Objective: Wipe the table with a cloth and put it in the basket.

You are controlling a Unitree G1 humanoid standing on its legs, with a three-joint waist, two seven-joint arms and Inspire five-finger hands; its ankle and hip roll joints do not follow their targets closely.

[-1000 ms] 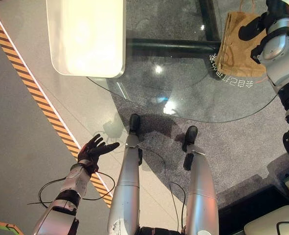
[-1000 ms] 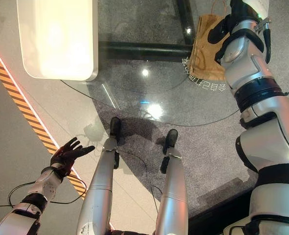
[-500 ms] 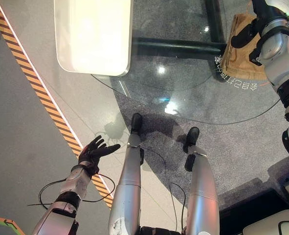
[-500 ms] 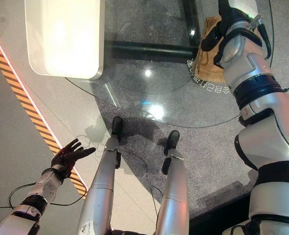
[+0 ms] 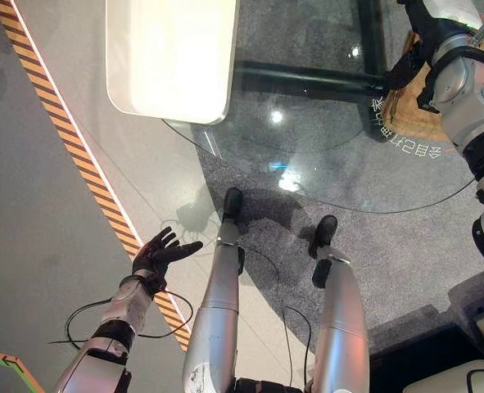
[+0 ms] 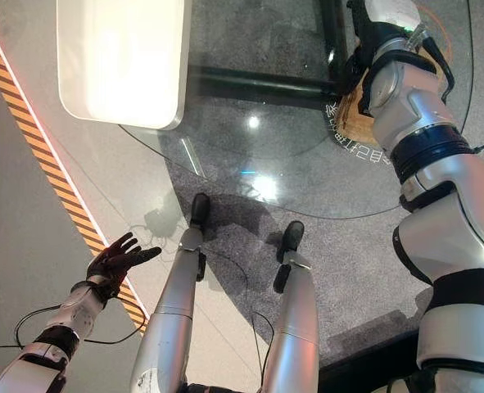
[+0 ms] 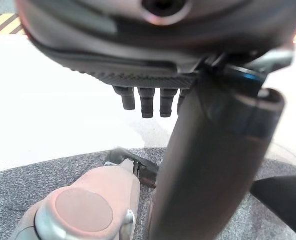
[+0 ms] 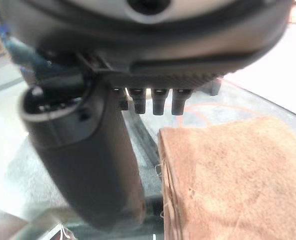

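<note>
You're looking at a showroom or lab floor: a round glass table (image 5: 323, 155) at twelve o'clock, hazard-striped tape (image 5: 78, 155) at ten.

Cloth (image 8: 233, 175) under right hand (image 8: 153, 100): tan-brown. Table (image 5: 323, 155): clear glass, dark bar beneath. Beside left hand (image 5: 161, 252): yellow-black striped tape (image 5: 78, 160) on light grey floor (image 5: 29, 246).

White characters curve along the rim of the round glass table (image 5: 323, 176) beside the tan cloth (image 5: 413, 115); (too small and mirrored to read).
</note>
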